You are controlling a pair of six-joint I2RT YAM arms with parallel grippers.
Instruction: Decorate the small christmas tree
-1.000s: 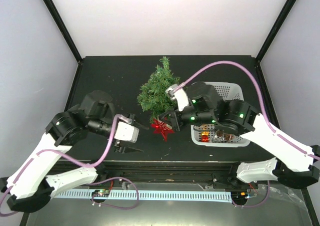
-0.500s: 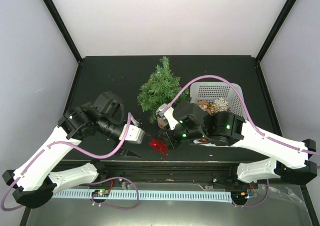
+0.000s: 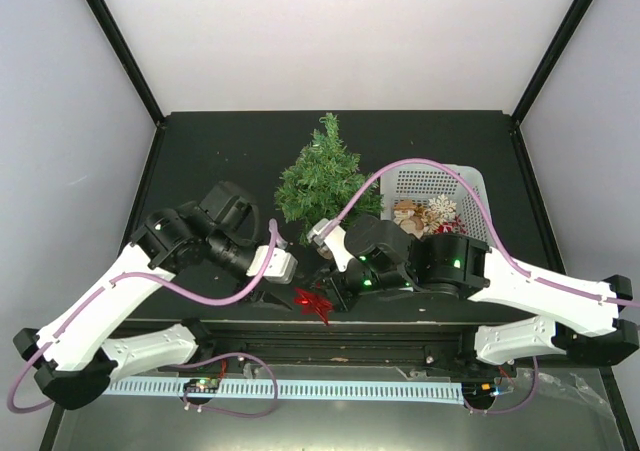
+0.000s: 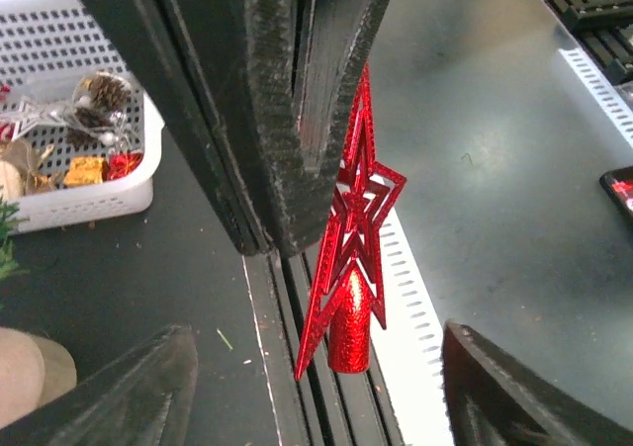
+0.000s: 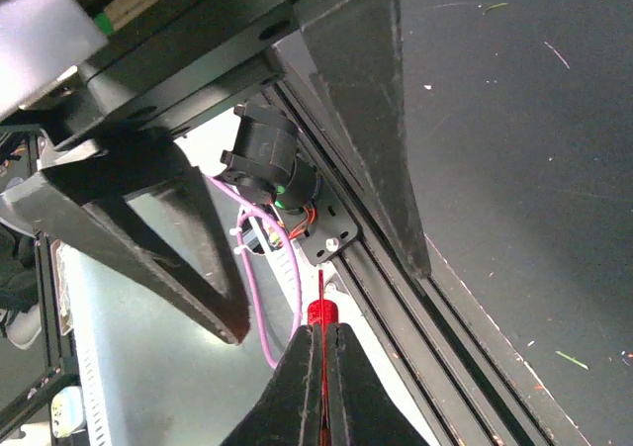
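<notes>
Bright even overhead light, soft shadows, top view sharp, wrist views grainy, close foreground blurred

glittery red star [image 4: 354, 238], white plastic basket [image 4: 89, 197], matt black table [image 4: 514, 149]

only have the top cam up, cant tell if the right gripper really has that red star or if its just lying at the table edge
Observer: It has it. On the left wrist view the right gripper is shut on the red star, pinching it edge-on so it hangs from the grip with its socket end pointing away.
Operator: ok and the left one, touching it yet
Observer: No. The left gripper is open and straddles the star, with a gap on both sides.
</notes>
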